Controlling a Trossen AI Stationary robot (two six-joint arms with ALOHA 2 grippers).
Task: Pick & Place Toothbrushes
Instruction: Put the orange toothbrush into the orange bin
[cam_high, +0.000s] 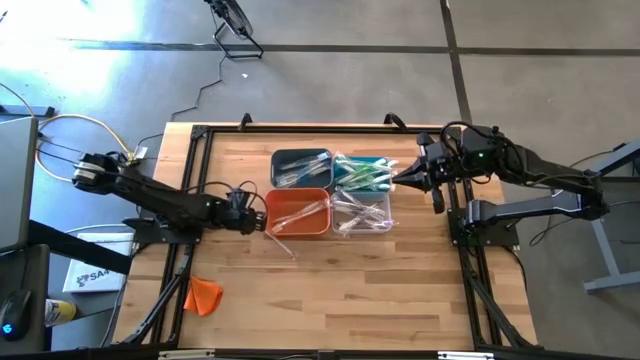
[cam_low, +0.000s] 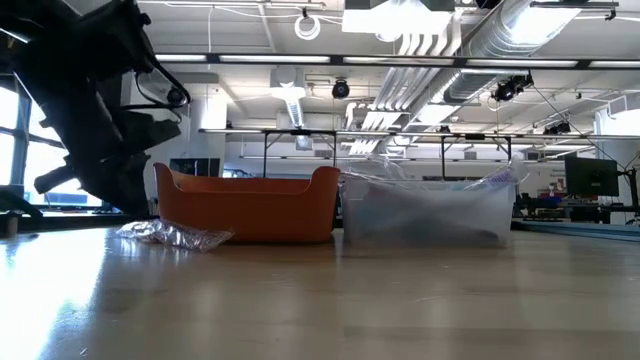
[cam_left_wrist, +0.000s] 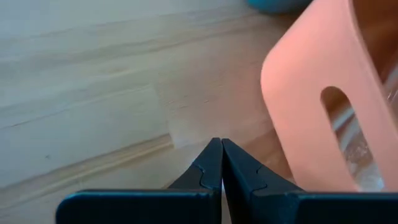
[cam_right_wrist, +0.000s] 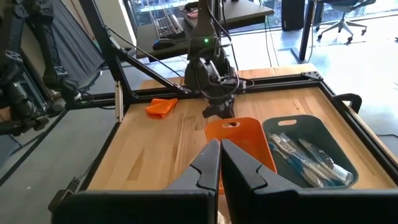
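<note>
Four bins stand together mid-table: dark grey (cam_high: 300, 167), teal (cam_high: 365, 172), orange (cam_high: 297, 212) and clear (cam_high: 362, 212). Each holds wrapped toothbrushes (cam_right_wrist: 305, 158). One wrapped toothbrush (cam_high: 283, 243) lies flat on the table by the orange bin's near left corner; it also shows in the low view as a crinkled wrapper (cam_low: 175, 235). My left gripper (cam_left_wrist: 221, 146) is shut and empty, low over bare wood, just left of the orange bin's slotted end wall (cam_left_wrist: 339, 124). My right gripper (cam_right_wrist: 221, 146) is shut and empty, held high at the teal bin's right end (cam_high: 397, 181).
A small orange cloth lump (cam_high: 203, 295) lies near the table's front left corner. Black frame rails (cam_high: 195, 200) run along the left, far and right edges. Open wood (cam_high: 380, 290) stretches in front of the bins.
</note>
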